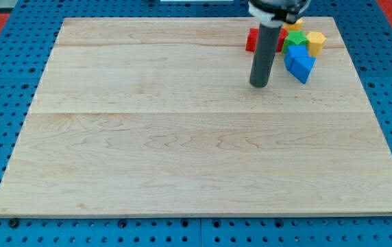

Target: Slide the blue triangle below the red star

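Note:
A cluster of blocks sits at the board's top right. A blue block (299, 63), the blue triangle as far as I can tell, lies at the cluster's lower right. A red block (253, 40), partly hidden by my rod, lies at the cluster's left; its shape is hard to make out. My tip (258, 85) rests on the board just left of and slightly below the blue block, and below the red block. It does not touch either.
A green block (295, 38), a yellow block (316, 42) and another yellow piece (294, 25) crowd the same cluster. The wooden board (182, 137) lies on a blue pegboard table. The board's right edge is near the cluster.

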You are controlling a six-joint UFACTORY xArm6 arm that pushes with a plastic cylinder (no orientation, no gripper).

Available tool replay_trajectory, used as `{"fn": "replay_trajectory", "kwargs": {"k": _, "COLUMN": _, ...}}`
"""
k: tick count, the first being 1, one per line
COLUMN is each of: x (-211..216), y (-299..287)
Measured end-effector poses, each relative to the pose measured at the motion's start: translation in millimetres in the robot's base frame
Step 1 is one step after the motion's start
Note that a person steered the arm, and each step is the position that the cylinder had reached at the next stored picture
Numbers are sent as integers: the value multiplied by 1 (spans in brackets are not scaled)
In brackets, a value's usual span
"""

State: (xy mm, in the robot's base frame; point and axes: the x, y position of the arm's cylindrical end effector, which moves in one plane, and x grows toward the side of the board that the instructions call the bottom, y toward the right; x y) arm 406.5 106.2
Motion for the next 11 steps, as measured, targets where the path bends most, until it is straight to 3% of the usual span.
{"fn": "replay_trajectory", "kwargs": {"k": 1, "x": 62, "y": 74}}
{"fn": "replay_trajectory", "kwargs": {"k": 2, "x": 22, "y": 154}}
{"fn": "replay_trajectory", "kwargs": {"k": 3, "x": -53, "y": 156}}
{"fn": "replay_trajectory", "kwargs": {"k": 5, "x": -36, "y": -42}}
{"fn": "replay_trajectory", "kwargs": {"k": 6, "x": -67, "y": -64}}
{"fn": "replay_trajectory", "kwargs": {"k": 7, "x": -33, "y": 11}}
{"fn": "replay_trajectory", "kwargs": {"k": 8, "x": -38, "y": 19}}
{"fn": "replay_trajectory", "kwargs": {"k": 9, "x": -72, "y": 16}}
{"fn": "replay_trajectory", "kwargs": {"k": 11, "x": -62, "y": 52}}
